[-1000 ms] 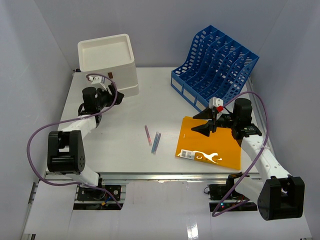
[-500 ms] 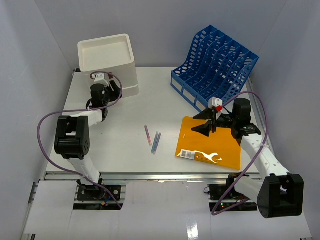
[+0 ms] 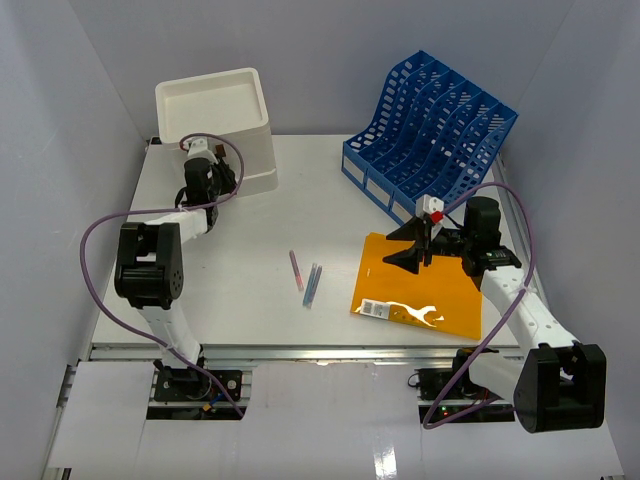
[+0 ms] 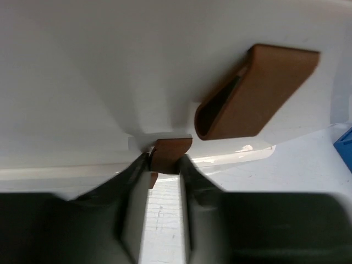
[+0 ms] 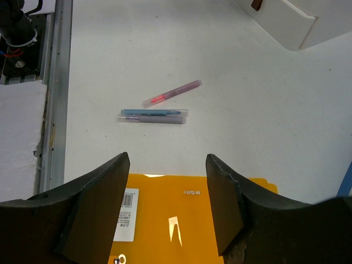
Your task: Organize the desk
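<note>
The desk (image 3: 260,225) holds a white drawer box (image 3: 215,115) at its back left. My left gripper (image 3: 213,183) is pressed against the box's lower front. In the left wrist view the left gripper (image 4: 164,159) is shut on a small brown drawer handle (image 4: 170,148), with a fingertip touching each side. A bigger brown loop handle (image 4: 258,93) sits higher on the box front. My right gripper (image 3: 420,246) hovers open over an orange folder (image 3: 420,295). Seen from the wrist, the right gripper (image 5: 168,159) has nothing between its fingers, and the folder (image 5: 170,220) lies below.
A blue slotted file rack (image 3: 435,120) stands at the back right. A pink pen (image 3: 296,269) and a blue pen (image 3: 312,284) lie mid-desk, with a purple pen (image 5: 151,119) beside the blue one. A metal rail (image 3: 300,352) runs along the front edge.
My left arm swung in toward the drawer box and its jaws narrowed onto the small brown handle. The right arm, folder and pens stayed put.
</note>
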Robot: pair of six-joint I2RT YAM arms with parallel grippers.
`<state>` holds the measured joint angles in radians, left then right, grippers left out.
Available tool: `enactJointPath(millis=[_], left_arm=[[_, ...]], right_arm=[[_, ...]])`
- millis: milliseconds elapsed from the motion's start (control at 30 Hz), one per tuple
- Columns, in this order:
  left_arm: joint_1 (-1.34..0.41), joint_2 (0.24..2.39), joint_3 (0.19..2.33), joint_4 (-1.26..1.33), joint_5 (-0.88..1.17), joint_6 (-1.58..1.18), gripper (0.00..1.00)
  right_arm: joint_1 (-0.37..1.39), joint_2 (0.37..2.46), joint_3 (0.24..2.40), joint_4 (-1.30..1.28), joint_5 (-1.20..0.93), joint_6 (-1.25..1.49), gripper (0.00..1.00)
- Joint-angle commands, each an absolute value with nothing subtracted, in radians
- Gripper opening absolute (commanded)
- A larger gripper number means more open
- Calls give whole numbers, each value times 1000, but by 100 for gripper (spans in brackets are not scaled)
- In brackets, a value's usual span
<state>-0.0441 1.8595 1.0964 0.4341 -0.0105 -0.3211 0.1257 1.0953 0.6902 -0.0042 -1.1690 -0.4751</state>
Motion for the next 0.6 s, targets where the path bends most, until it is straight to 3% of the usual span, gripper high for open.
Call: enactJointPath(millis=[0,233,567], left_arm=[[-38,1834,1128,439,-64,-341,25],[-38,1724,1023,455,-39,-340,1],[-38,1457,752,472,54,-388,0]], right_arm=[[123,1102,721,-34,-1171,-499,64],[123,1094,721,-36,-1169,-501,64],[121,1081,723,-49,-1170,-513,64]])
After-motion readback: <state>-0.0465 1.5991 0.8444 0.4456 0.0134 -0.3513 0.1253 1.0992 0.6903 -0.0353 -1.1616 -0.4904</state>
